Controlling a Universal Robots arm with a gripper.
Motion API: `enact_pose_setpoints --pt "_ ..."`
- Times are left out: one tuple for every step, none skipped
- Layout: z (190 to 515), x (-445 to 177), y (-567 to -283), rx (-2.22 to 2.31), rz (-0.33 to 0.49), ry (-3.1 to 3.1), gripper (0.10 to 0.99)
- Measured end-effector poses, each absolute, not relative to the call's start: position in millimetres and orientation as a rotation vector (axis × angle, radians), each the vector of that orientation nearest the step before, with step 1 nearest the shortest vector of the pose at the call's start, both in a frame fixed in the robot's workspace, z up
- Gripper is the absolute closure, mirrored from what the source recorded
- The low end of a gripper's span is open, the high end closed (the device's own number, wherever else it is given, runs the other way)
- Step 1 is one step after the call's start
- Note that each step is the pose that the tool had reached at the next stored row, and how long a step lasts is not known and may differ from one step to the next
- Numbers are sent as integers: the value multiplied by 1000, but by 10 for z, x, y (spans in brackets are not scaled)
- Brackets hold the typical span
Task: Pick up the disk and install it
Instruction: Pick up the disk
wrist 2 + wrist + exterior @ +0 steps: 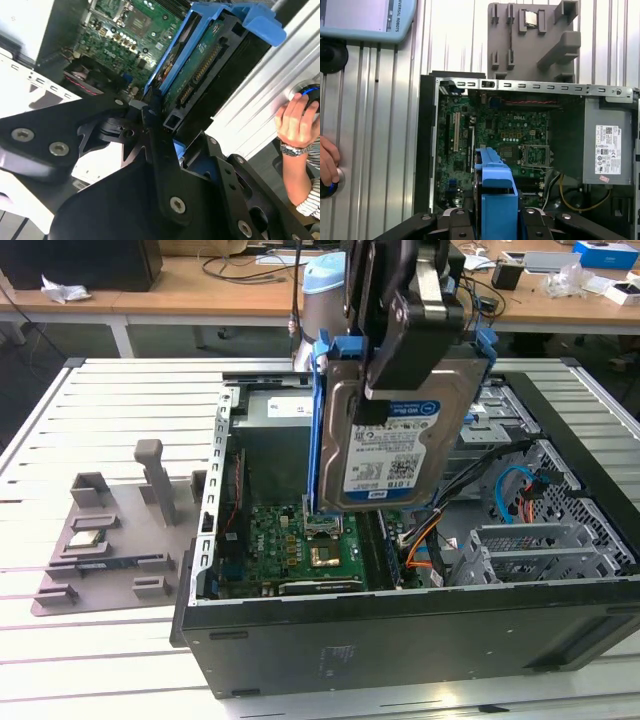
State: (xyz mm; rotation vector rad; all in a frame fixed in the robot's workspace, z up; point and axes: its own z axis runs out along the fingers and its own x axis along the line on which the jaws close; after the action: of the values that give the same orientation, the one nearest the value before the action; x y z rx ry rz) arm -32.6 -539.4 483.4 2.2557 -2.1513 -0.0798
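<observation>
Jaws clamped on the upright disk [392,455]
it hangs above the open computer case [400,645]; case sits on the desk [100,650]

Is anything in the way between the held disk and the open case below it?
Nothing visible stands between them. The gripper is shut on the disk, holding it upright over the open case, with only air above the motherboard. Orange cables lie lower, toward the exterior view's right, near the metal drive cage.
</observation>
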Motion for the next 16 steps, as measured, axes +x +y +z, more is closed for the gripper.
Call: enact_pose_setpoints --pt "4831 -307 -5420 2256 -80 -2151 718" --pt "4829 -286 -5440 2255 -81 -2151 718" --pt "4826 -252 -5458 2255 -81 -2151 718" --pt "4824 -220 -5471 2255 -81 -2151 718" --pt "4821 -167 -5488 2255 -82 -2150 718" --pt "4818 -125 -5501 2254 -83 -2150 718" --pt "4815 -64 -5519 2254 -83 -2150 718" --pt "4813 -23 -5532 2254 -84 -2149 718" --pt "4810 38 -5549 2253 -85 -2149 718" --pt "4807 94 -5563 2253 -85 -2149 718" --pt "4805 126 -5570 2253 -86 -2149 718" --pt "4804 156 -5576 2253 -86 -2149 718" --pt "4803 187 -5582 2253 -86 -2148 718" --pt "4801 224 -5588 2252 -87 -2148 718" --pt "4800 253 -5592 2252 -87 -2148 718" --pt "4799 283 -5596 2252 -87 -2148 718"
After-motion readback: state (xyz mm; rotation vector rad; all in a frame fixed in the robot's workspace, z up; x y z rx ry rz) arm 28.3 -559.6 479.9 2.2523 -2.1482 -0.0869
